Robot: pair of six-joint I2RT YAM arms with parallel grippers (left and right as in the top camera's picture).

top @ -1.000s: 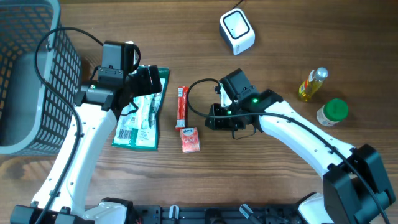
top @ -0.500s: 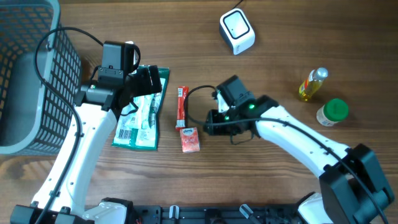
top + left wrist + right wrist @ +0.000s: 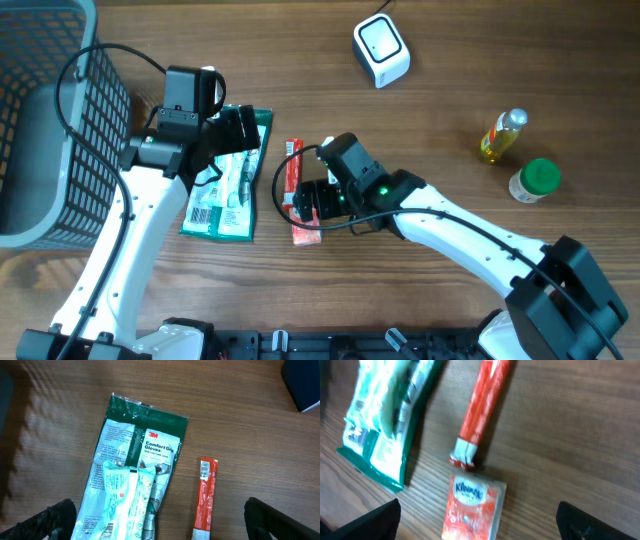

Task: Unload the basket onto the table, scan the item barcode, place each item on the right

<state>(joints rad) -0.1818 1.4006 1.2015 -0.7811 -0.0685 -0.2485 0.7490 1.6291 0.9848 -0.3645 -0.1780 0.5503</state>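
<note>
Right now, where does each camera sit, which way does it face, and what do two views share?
Overhead: above the table, looking straight down; left arm, right arm, scanner, basket show.
Left wrist: on the left arm, looking down at the 3M gloves pack; own fingertips at the lower corners.
Right wrist: on the right arm, looking down at the Kleenex pack; own fingertips likewise.
Shared: both wrist views catch the red stick packet.

gloves pack (image 3: 135, 485), red stick packet (image 3: 205, 497) just beside

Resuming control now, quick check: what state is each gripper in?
Left gripper: open, empty, over the glove pack.
Right gripper: open, empty, over the Kleenex pack.
</note>
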